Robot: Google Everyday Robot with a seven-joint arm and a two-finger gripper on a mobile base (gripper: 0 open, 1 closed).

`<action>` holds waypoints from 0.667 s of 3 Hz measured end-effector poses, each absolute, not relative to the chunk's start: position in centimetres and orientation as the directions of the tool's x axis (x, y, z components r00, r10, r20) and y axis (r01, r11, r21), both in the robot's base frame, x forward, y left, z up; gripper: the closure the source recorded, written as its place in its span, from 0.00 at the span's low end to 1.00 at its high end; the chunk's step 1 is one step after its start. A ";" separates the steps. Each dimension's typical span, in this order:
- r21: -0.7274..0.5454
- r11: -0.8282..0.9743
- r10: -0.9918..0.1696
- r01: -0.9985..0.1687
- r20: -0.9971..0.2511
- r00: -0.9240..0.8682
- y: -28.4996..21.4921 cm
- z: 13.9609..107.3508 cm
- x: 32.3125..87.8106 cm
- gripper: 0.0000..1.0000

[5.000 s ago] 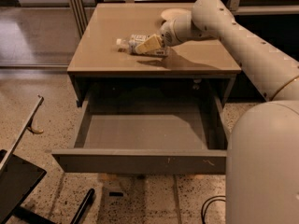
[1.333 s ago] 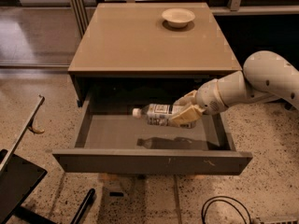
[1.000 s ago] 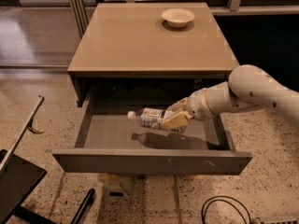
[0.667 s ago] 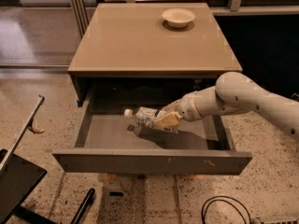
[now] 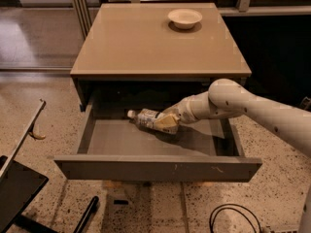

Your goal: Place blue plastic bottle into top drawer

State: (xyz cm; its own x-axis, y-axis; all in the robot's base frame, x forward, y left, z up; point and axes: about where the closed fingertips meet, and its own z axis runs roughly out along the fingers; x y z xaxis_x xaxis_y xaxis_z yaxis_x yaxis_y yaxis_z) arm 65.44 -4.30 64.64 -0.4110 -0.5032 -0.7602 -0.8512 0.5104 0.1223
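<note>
- Gripper (image 5: 171, 121), inside top drawer (image 5: 155, 169) below front edge of desk (image 5: 146, 47), clamped on blue plastic bottle (image 5: 149, 120).
- Best lowered flat onto drawer floor before release.

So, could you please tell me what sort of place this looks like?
Probably an office or lab test area: a speckled terrazzo floor, a plain table with an open top drawer, and loose cable. The pincer is inside the drawer, gripping the blue plastic bottle.

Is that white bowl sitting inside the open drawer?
No, the bowl sits on the tabletop; inside the drawer, the gripper holds a bottle.
</note>
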 end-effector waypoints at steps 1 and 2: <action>0.123 0.510 -0.503 -0.851 -0.760 -0.411 -4.2 64.6 65.5 0.36; 0.123 0.510 -0.503 -0.851 -0.760 -0.411 -4.2 64.6 65.5 0.13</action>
State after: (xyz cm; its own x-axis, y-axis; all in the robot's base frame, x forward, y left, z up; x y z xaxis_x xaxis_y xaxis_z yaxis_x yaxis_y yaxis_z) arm 65.49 -4.24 64.58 -0.4111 -0.5027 -0.7605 -0.8512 0.5102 0.1228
